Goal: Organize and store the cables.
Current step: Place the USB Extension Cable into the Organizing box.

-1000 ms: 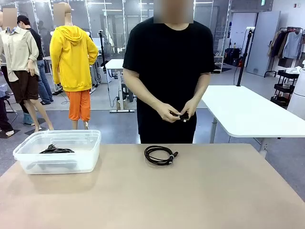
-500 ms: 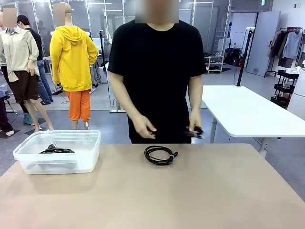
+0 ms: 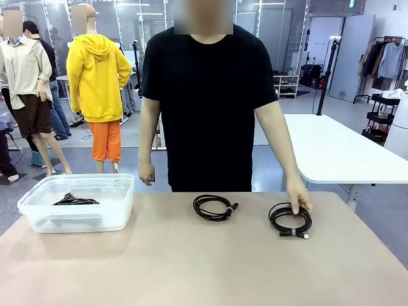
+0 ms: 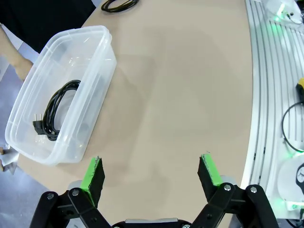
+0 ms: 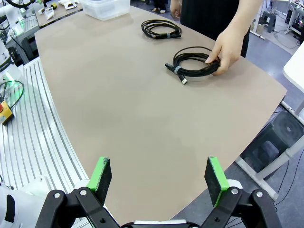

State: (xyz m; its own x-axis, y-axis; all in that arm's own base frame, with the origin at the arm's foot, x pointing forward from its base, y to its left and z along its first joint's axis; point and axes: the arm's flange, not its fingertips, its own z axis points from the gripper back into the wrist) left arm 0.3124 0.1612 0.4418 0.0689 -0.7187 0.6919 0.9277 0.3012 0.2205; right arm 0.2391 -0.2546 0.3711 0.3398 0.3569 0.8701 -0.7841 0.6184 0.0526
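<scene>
Both pincers are empty and spread to their full width. Left pincer hangs over the near-left part of the counter, green pads well apart with bare surface between them. Right pincer hangs likewise over the near-right part, holding nothing. I judge both are parked back from the work area so the person has room to lay out stock. Further out on my left stands a clear tub, lid off, close to the counter's left edge. One cable lies coiled flat on its floor, and I take this tub to be the store for the rest. Past mid-counter, near the far edge, a middle coil lies flat and untouched, apart from the tub and everything else. It looks wound tightly enough to lift as one piece. To my right of it a second coil lies flat, bound by a small tie, with a plug end poking toward me. The person's hand rests its fingertips on the far rim, apparently setting the coil down within my right arm's reach. Their other hand hangs free beyond the far edge. Finding: with one cable in the tub and two on the counter, I should not approach the second coil until that hand is clear.
</scene>
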